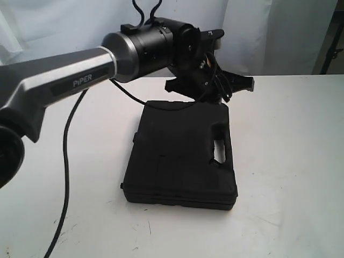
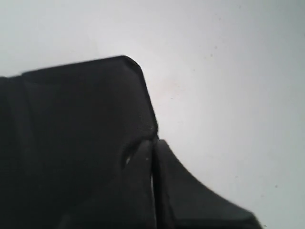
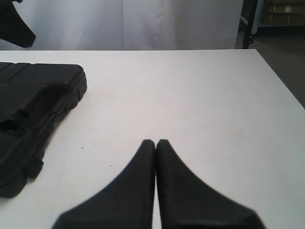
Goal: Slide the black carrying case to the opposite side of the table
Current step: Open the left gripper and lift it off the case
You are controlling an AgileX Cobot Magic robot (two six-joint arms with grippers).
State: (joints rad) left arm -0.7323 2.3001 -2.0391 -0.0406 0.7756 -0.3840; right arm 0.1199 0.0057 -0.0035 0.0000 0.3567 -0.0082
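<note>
On my left arm (image 1: 64, 80) I see a silver-grey link with a dark strip lettered PIPER in white, then a silver collar and a black cylindrical wrist (image 1: 156, 40). A thin black cable (image 1: 65, 161) runs from it, and black wires (image 1: 220, 80) loop by the mount. The left gripper (image 2: 153, 143) and right gripper (image 3: 155, 143) have matte black fingers (image 3: 124, 200) tapering to rounded tips.

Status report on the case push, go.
Both shut. Left gripper at edge of black carrying case; right gripper over the table, off the case. Case flat, closed. Black cable hangs beside it.
</note>
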